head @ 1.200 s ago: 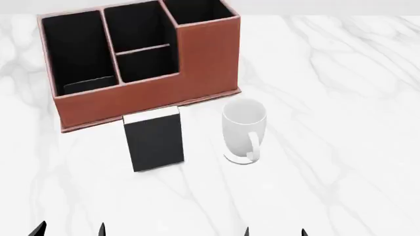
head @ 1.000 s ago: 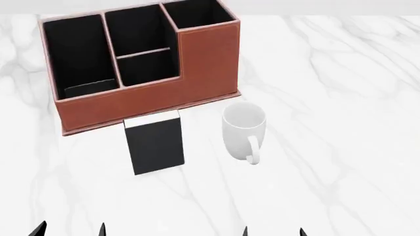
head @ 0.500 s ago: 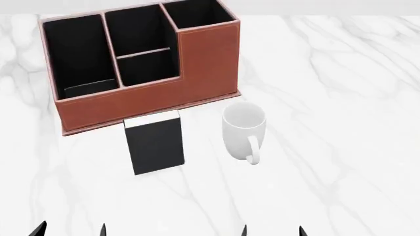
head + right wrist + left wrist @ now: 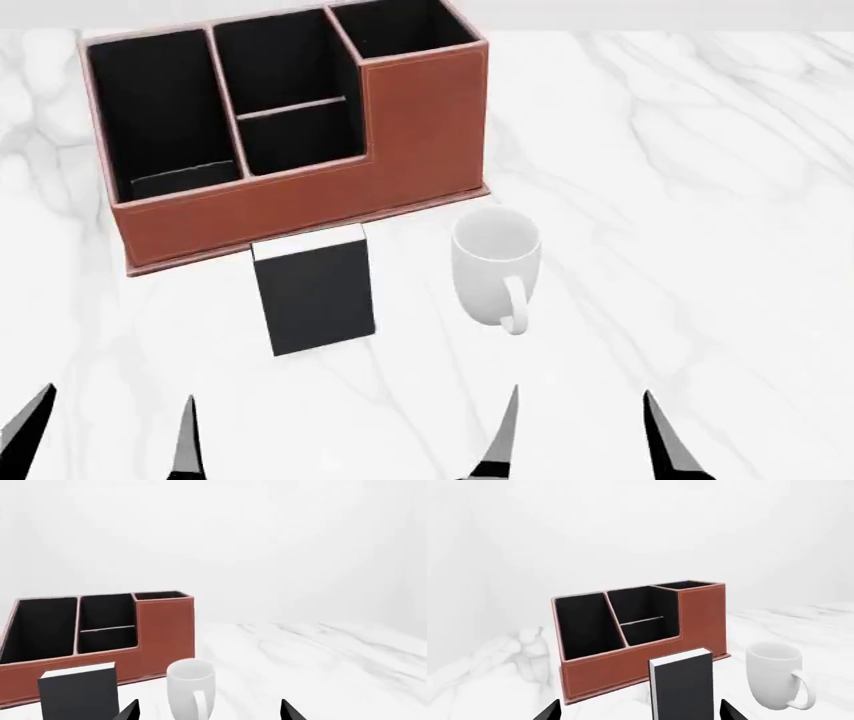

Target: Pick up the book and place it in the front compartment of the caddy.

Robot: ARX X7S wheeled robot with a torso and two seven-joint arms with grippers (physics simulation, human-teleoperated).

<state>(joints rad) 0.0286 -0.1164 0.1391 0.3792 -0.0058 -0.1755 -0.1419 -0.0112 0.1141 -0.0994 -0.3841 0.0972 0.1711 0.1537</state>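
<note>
The book (image 4: 315, 297) stands untouched on the marble bench (image 4: 694, 200) just in front of the caddy (image 4: 287, 130), beside a white mug (image 4: 495, 265), both end effectors (image 4: 107, 440) (image 4: 583, 437) open and empty, pickup not yet begun.

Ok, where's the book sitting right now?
In the head view the book stands upright on the marble table, just in front of the caddy, with the white mug to its right. Neither gripper holds it.

A simulated desk: white marble tabletop (image 4: 694, 200), featureless pale backdrop.
</note>
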